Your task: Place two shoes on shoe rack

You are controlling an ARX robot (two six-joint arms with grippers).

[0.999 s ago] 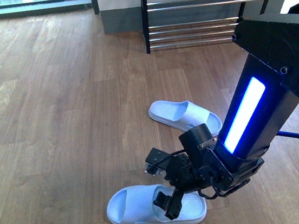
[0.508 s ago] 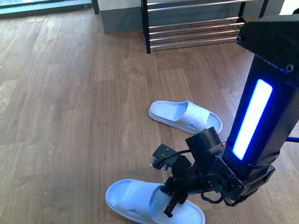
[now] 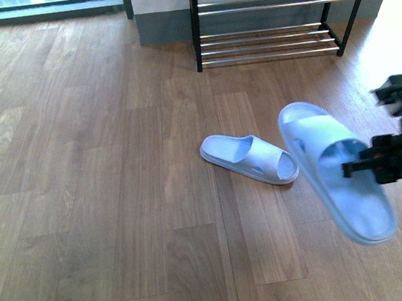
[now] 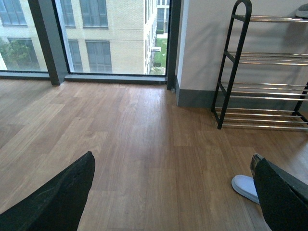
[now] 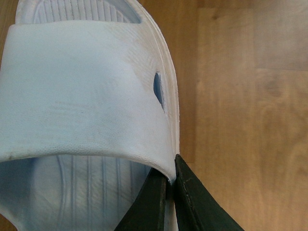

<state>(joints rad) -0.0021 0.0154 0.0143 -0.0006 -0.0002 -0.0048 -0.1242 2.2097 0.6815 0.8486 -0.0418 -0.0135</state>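
The two shoes are in the front view. The shoe rack (image 3: pixel 271 6) (image 4: pixel 234 62), a black frame with chrome bars, stands against the far wall. My right gripper (image 3: pixel 361 167) (image 5: pixel 171 175) is shut on the strap edge of a pale blue slide sandal (image 3: pixel 335 170) (image 5: pixel 82 86), held tilted above the floor at the right. A second pale blue slide sandal (image 3: pixel 250 159) (image 4: pixel 245 186) lies flat on the floor in the middle. My left gripper (image 4: pixel 173 159) is open, pointing level well above the floor, with nothing between its fingers. It does not show in the front view.
Wooden floor (image 3: pixel 79 173) stretches between me and the rack. Tall windows (image 4: pixel 96 33) with dark frames run along the far wall left of the rack. A grey skirting (image 3: pixel 164 26) lines the wall base.
The right arm has lifted the sandal off the near floor and swung it up and to the right. The big arm link has left the front view. The other sandal has not moved.
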